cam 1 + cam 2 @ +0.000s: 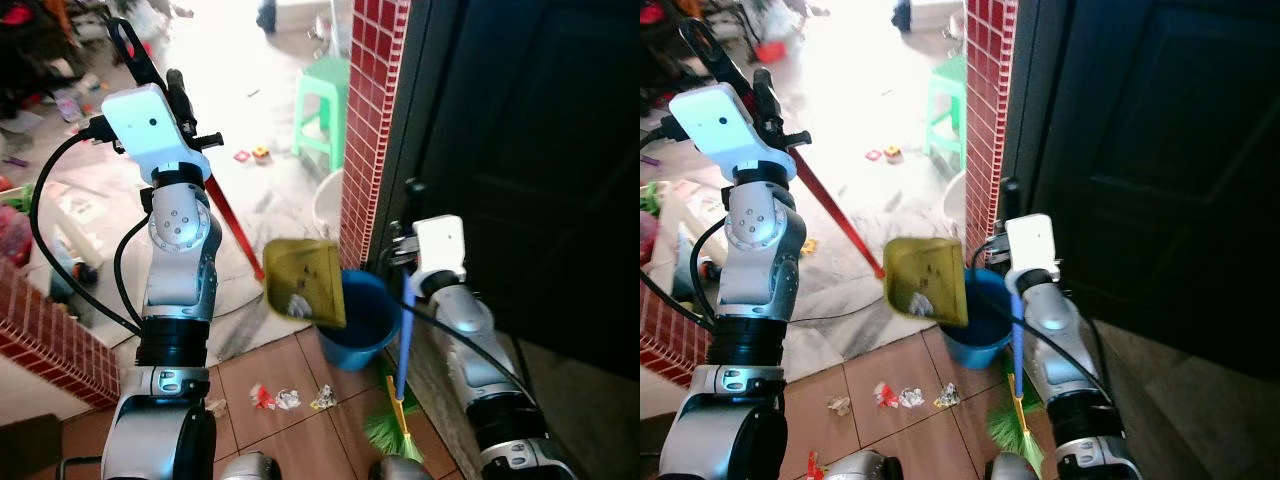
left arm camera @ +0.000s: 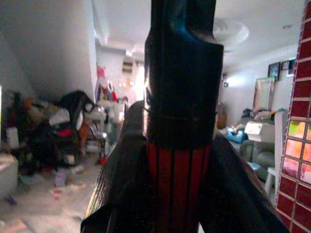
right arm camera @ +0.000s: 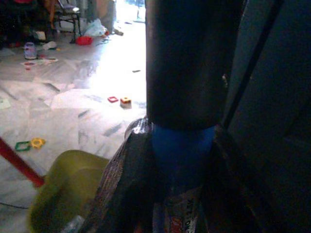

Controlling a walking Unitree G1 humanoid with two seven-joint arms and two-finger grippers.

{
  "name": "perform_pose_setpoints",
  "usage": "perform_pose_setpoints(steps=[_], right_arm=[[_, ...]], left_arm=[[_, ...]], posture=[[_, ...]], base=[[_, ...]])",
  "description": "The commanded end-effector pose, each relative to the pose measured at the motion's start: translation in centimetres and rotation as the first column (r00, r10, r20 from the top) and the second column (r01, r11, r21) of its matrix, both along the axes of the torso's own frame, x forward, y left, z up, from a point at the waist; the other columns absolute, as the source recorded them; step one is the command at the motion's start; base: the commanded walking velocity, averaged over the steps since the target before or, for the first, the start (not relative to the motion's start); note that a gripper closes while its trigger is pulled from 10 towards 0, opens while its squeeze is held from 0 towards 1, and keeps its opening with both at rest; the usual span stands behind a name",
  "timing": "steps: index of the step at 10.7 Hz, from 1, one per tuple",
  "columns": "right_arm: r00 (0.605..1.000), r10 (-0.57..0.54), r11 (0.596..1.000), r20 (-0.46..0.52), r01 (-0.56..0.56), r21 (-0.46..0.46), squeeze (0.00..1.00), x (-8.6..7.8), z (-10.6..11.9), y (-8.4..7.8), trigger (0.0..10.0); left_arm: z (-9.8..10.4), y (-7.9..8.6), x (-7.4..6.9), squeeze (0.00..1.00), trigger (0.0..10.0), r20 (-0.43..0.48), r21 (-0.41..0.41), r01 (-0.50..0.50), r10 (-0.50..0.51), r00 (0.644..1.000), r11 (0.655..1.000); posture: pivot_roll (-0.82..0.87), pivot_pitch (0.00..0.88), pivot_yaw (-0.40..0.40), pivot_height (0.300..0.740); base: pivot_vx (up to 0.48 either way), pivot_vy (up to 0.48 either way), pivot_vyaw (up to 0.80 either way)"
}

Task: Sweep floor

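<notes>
The right gripper (image 3: 177, 194) is clamped around a blue broom handle (image 3: 182, 150) with a black grip; a yellow-green dustpan (image 3: 68, 189) on a red stick (image 3: 19, 167) hangs just beside it by the blue bucket.

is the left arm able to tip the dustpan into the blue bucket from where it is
Probably yes. The left gripper holds the red handle, and the yellow dustpan with litter in it already hangs tilted over the rim of the blue bucket, with nothing between them.
</notes>
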State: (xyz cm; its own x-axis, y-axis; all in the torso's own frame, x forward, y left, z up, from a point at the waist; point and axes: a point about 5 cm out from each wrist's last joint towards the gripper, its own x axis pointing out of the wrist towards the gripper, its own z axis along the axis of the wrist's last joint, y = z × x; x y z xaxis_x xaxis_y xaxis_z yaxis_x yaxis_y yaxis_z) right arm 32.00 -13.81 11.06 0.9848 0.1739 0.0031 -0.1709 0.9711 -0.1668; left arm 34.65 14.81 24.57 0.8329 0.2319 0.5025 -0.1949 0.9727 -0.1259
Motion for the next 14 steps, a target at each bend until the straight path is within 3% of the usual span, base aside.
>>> perform_pose_setpoints(steps=[1,3,5,7,8,10,12,14], right_arm=[[0.999,0.009,1.000,0.049,-0.009,0.007,0.00,0.2,1.1,0.3,10.0],[0.999,0.008,1.000,0.052,-0.009,0.009,0.00,0.2,1.1,0.4,10.0],[0.998,0.007,1.000,0.058,-0.007,0.011,0.00,0.3,1.2,0.3,10.0],[0.998,0.001,1.000,0.065,-0.002,0.014,0.00,0.5,1.4,0.3,10.0],[0.998,0.001,1.000,0.066,-0.002,0.014,0.00,0.5,1.4,0.3,10.0],[0.998,0.000,1.000,0.069,-0.001,0.016,0.00,0.5,1.4,0.3,10.0],[0.997,0.000,1.000,0.073,-0.001,0.015,0.00,0.5,1.5,0.2,10.0],[0.997,0.001,1.000,0.077,-0.002,0.016,0.00,0.5,1.5,0.2,10.0]], left_arm=[[2.1,-0.5,-0.9,0.00,10.0,0.132,0.073,-0.017,0.007,0.991,0.997],[1.9,-2.3,-1.2,0.00,10.0,0.150,0.104,0.031,-0.047,0.988,0.994],[2.4,-5.0,-1.8,0.00,10.0,0.190,0.150,0.137,-0.164,0.968,0.979],[2.4,-8.0,-2.6,0.00,10.0,0.206,0.212,0.269,-0.312,0.927,0.940],[2.4,-8.5,-2.8,0.00,10.0,0.207,0.234,0.296,-0.345,0.916,0.926],[1.8,-11.1,-3.8,0.00,10.0,0.157,0.425,0.447,-0.551,0.820,0.787],[1.6,-11.7,-4.4,0.00,10.0,0.154,0.531,0.430,-0.582,0.798,0.730],[1.7,-11.4,-4.4,0.00,10.0,0.163,0.546,0.421,-0.584,0.795,0.725]], posture=[[-0.12,0.040,0.056,0.740],[-0.12,0.036,0.059,0.740],[-0.12,0.034,0.062,0.740],[-0.12,0.042,0.062,0.740],[-0.12,0.041,0.062,0.740],[-0.12,0.042,0.061,0.740],[-0.11,0.042,0.059,0.740],[-0.12,0.041,0.058,0.740]], base=[[0.000,0.000,0.00],[0.000,0.000,0.00],[0.000,0.000,0.00],[0.000,0.000,0.00],[0.000,0.000,0.00],[0.000,0.000,0.00],[0.000,0.000,0.00],[0.000,0.000,0.00]])
